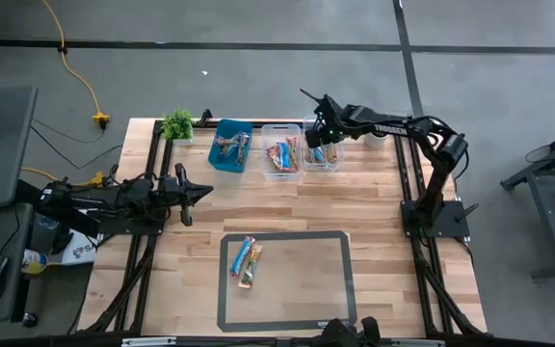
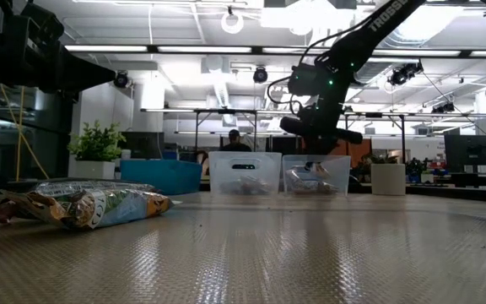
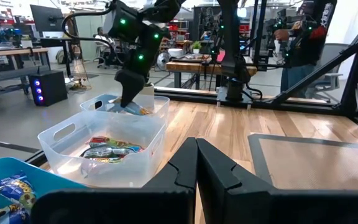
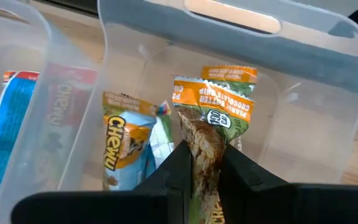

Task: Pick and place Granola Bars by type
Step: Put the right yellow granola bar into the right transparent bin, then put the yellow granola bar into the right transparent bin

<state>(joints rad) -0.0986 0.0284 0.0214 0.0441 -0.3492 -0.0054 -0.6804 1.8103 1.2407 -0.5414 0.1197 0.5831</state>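
Two bars (image 1: pixel 246 260) sit on the mat (image 1: pixel 302 304) up front, best seen from overhead. Only the right wrist camera shows the grip: the right gripper (image 4: pixel 201 163) is pinched on an orange-topped bar (image 4: pixel 209 118) hanging inside the clear bin (image 4: pixel 303 68) on the right, next to a yellow chewy bar (image 4: pixel 120 140). The left gripper (image 3: pixel 196 163) has its fingers pressed together and holds nothing, parked at the table's left side. That camera also shows the middle bin (image 3: pixel 107 134) with bars in it.

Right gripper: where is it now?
In the high view the right gripper is over the rightmost clear bin, shut on a granola bar.
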